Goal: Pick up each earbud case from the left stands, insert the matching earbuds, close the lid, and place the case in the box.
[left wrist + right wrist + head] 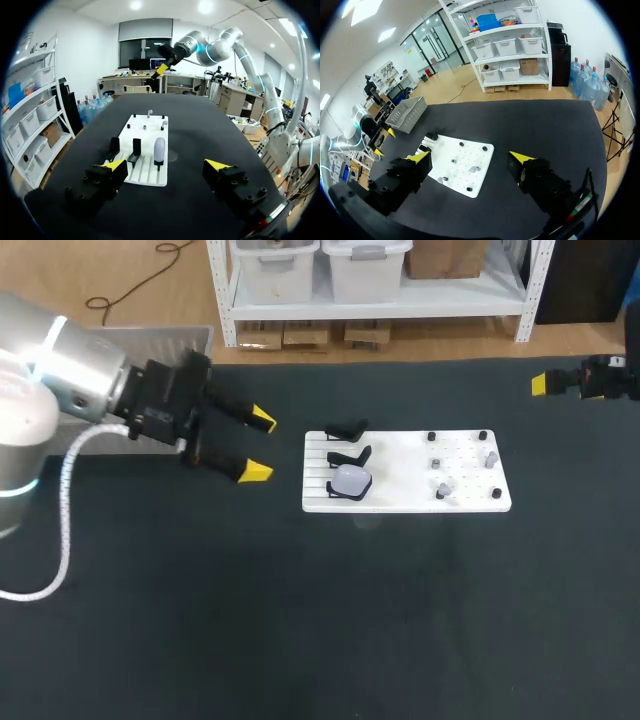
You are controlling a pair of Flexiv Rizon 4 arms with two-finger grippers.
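A pale earbud case (351, 479) stands on the front one of three black stands (349, 454), at the left end of a white board (410, 498) on the black desk (300, 620). The left hand (259, 445) hovers near the board's left end, fingers apart and empty. The right hand (471, 157), fingers also apart, is well away at the desk's far right.

Black table (320, 640), matte top, evenly lit

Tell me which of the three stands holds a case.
The nearest stand in the head view holds the pale case; the middle stand and rear stand are bare.
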